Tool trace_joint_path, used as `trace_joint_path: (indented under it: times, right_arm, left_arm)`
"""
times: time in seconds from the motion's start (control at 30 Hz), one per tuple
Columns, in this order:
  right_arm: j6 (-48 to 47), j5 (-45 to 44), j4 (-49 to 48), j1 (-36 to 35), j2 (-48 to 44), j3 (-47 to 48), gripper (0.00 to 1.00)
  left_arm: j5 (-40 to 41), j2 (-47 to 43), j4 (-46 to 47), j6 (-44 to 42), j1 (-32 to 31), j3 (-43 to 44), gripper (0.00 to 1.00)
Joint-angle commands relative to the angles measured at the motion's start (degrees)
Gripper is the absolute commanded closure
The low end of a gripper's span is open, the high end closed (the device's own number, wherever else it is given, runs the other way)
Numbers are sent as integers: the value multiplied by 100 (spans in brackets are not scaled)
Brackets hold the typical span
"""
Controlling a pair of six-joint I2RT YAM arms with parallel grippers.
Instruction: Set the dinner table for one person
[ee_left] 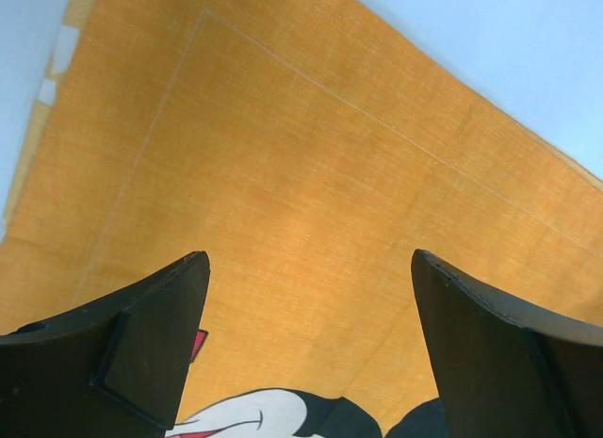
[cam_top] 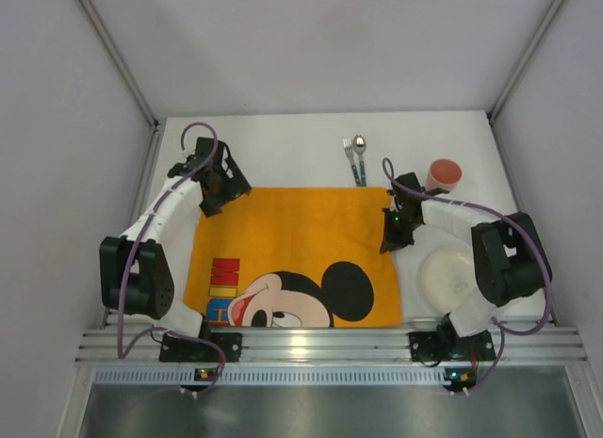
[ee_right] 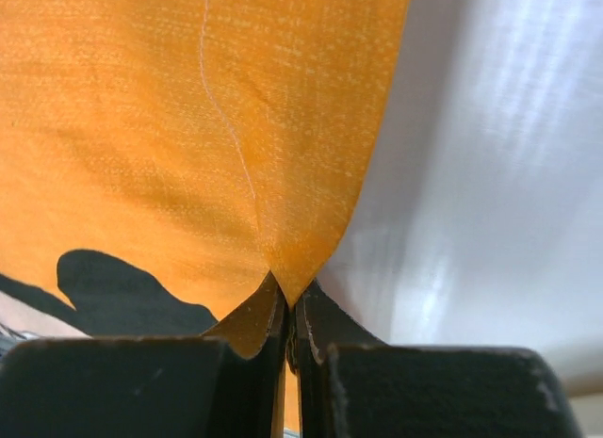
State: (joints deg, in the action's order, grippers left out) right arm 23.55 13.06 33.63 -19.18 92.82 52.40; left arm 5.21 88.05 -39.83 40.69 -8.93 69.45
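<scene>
An orange Mickey Mouse cloth placemat (cam_top: 292, 254) is laid near a metal fork (cam_top: 350, 155), metal spoon (cam_top: 360, 148), red cup (cam_top: 444, 173) and round white plate (cam_top: 447, 276).

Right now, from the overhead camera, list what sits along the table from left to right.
In order: left gripper → fork → spoon → right gripper → cup. The placemat and plate overlap others, so they are left out.

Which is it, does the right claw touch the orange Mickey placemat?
Touching. The right wrist view shows the right gripper shut, pinching an edge of the Mickey Mouse placemat.
</scene>
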Motion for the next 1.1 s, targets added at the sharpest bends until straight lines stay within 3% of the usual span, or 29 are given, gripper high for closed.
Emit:
trace_joint_path:
  times: [0.0,0.07,0.1,0.17,0.3,0.5,0.67,0.87,1.07]
  right_arm:
    - [-193,-628,398,204,-413,42,100]
    - [-306,-761,495,230,-492,147,83]
    - [-351,-761,600,230,-510,322,63]
    - [-386,-813,767,231,-545,559,43]
    - [-395,-788,1084,230,-598,1611,31]
    - [-263,-664,1058,222,270,3500,31]
    - [-316,-1077,1120,239,1975,5233,38]
    - [-343,-1947,2032,239,4084,8377,42]
    - [-211,-2123,1893,231,4763,8796,46]
  left_arm:
    - [-64,98,336,-70,-153,262,7]
    - [-73,142,362,-52,-197,271,7]
    - [-82,160,371,-52,-206,271,7]
    - [-91,195,389,-61,-232,279,7]
    - [-99,247,397,-70,-223,332,7]
    - [-240,318,354,-131,-232,332,7]
    - [-310,327,266,-254,-232,280,7]
    - [-337,300,187,-351,-232,324,7]
    - [-231,327,99,-544,-232,438,6]
